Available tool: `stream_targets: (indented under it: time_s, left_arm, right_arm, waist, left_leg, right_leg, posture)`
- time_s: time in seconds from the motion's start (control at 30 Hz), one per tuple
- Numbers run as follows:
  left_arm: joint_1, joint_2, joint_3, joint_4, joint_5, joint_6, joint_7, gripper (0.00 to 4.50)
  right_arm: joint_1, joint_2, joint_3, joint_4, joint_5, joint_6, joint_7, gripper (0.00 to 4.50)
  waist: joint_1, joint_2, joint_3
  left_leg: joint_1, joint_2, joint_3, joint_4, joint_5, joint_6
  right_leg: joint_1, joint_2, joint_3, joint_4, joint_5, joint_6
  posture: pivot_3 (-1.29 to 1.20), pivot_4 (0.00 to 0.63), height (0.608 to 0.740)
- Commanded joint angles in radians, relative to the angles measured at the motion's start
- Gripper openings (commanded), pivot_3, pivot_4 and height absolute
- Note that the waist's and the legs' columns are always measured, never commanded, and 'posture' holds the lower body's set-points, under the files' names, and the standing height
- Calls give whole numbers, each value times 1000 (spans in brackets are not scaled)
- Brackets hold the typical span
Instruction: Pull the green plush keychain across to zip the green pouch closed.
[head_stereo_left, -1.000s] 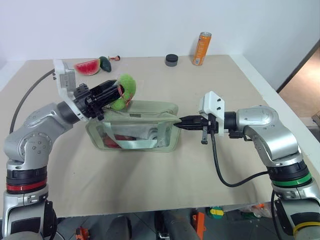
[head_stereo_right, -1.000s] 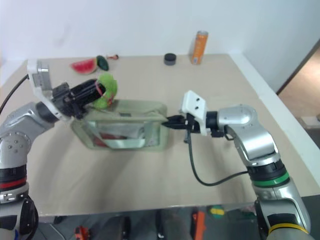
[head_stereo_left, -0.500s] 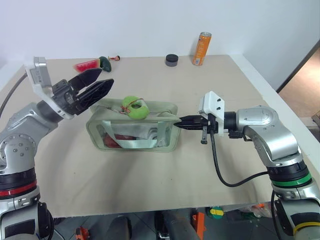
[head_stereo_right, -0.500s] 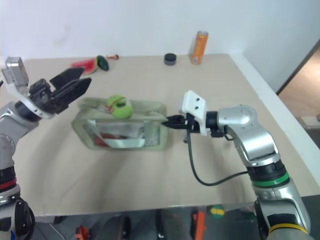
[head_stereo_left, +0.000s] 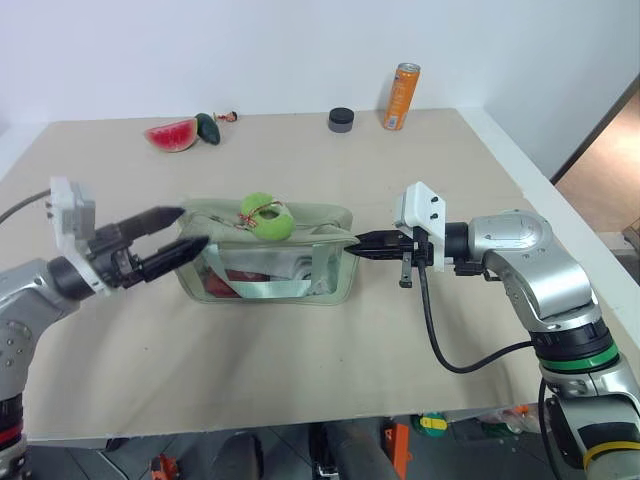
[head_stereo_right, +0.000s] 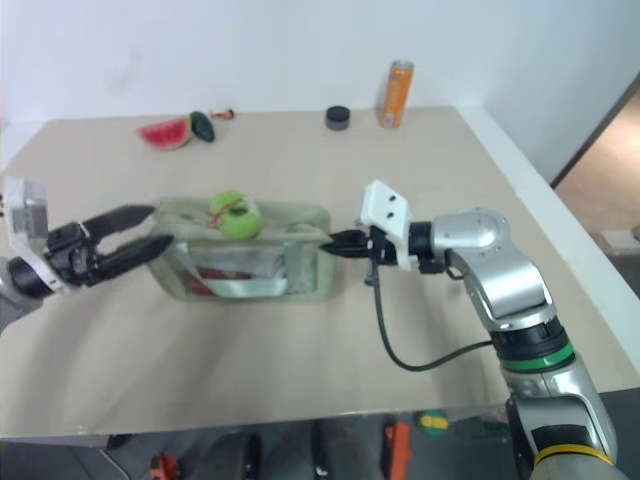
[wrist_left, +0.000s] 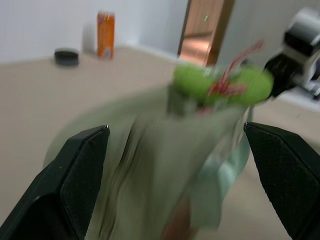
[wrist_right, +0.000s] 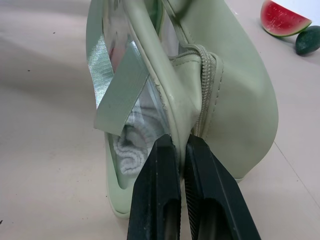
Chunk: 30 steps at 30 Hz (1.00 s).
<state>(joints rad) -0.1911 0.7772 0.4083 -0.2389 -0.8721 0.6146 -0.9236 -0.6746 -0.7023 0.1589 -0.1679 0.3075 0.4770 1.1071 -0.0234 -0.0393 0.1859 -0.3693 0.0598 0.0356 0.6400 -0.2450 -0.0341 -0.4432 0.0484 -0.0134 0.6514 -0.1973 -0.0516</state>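
Observation:
The green pouch (head_stereo_left: 300, 262) lies in the middle of the table with its zip on top. On the zip, left of the middle, rests the green plush keychain (head_stereo_left: 265, 216), free of both grippers. My left gripper (head_stereo_left: 190, 227) hangs open at the pouch's left end, pointing at it, nothing between its fingers. In the left wrist view the keychain (wrist_left: 192, 82) sits on the blurred pouch (wrist_left: 160, 165), beyond the spread fingers (wrist_left: 75, 170). My right gripper (wrist_right: 181, 142) is shut on the seam at the right end of the pouch (wrist_right: 235, 100).
At the back of the table stand an orange can (head_stereo_left: 404, 97) and a black round cap (head_stereo_left: 341, 119). A watermelon slice toy (head_stereo_left: 173, 134) and a dark green toy (head_stereo_left: 209, 128) lie at the back left. The table's right edge (head_stereo_left: 540, 185) is near my right arm.
My left gripper opened and let go of the keychain, which dropped onto the pouch's top. The gripper then drew back to the left and down. The right gripper stayed put.

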Motion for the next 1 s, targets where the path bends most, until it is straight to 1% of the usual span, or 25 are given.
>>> stream_targets:
  time_s: [0.03, 0.23, 0.37, 0.47, 0.53, 0.6, 0.73, 0.87, 1.0]
  left_arm:
    - [9, 3, -5, 10, 39, -39, -15, 4452]
    - [10, -25, -5, 33, 41, -32, -9, 4452]
    - [9, -38, 26, 37, 1, -15, -1, 4452]
    - [13, -41, 96, 30, -77, 8, 7, 3701]
    - [27, -33, 144, 38, -119, 23, 4, 3701]
    - [50, -23, 165, 40, -127, 32, -4, 3701]
    - [97, -14, 154, 11, -119, 46, -6, 3701]
    - [95, -28, 131, -8, -123, 49, 2, 3701]
    - [99, -31, 84, -19, -98, 38, -11, 3701]
  right_arm:
    - [-14, 3, 5, -3, -5, -5, 3, 0]
    - [-13, 5, 5, -4, -6, -6, 2, 0]
    - [-8, 1, 3, -9, -6, -4, 1, 0]
    - [-3, -3, 1, -16, -5, 0, -1, 0]
    - [0, -5, -2, -19, -4, 3, -3, 0]
    - [3, -7, -5, -22, -4, 4, -3, 0]
    - [4, -8, -5, -20, -4, 4, -3, 0]
    - [-1, -7, -4, -16, -3, 3, -1, 0]
    - [-4, -5, -4, -12, -4, 0, 0, 0]
  waist:
    - [0, 0, 0]
    - [-1, 0, 0]
    - [-1, 0, 0]
    - [-1, 0, 0]
    - [-1, 0, 0]
    - [-1, 0, 0]
    - [-1, 0, 0]
    - [-1, -2, 0]
    - [-1, -2, 0]
  left_leg:
    - [0, 0, 0, 0, 0, 0]
    - [0, 0, 2, -1, 0, 0]
    - [0, 0, 2, -2, 0, 0]
    - [0, 0, 2, -2, 0, 0]
    - [0, 0, 2, -2, 0, 0]
    - [0, 1, 2, -2, 0, 0]
    - [1, 1, 2, -2, 0, 0]
    - [0, 0, 2, -1, 0, 0]
    - [1, 0, 3, -2, 0, 0]
  right_leg:
    - [0, 0, 0, 0, 0, 0]
    - [-1, 0, 2, 0, 0, 0]
    - [-1, 0, 3, 0, 0, 0]
    - [-1, 0, 3, 0, 0, 0]
    - [-1, 1, 3, 0, 0, 0]
    - [-1, 1, 3, 0, 0, 0]
    - [-1, 1, 3, 0, 0, 0]
    - [-1, 0, 3, 0, 0, 0]
    - [-1, 1, 3, 0, 0, 0]
  posture:
    - [0, 150, 740]
    - [0, 150, 740]
    - [0, 150, 740]
    - [0, 150, 740]
    - [0, 150, 740]
    - [0, 150, 740]
    - [0, 150, 740]
    - [0, 150, 740]
    - [0, 150, 740]
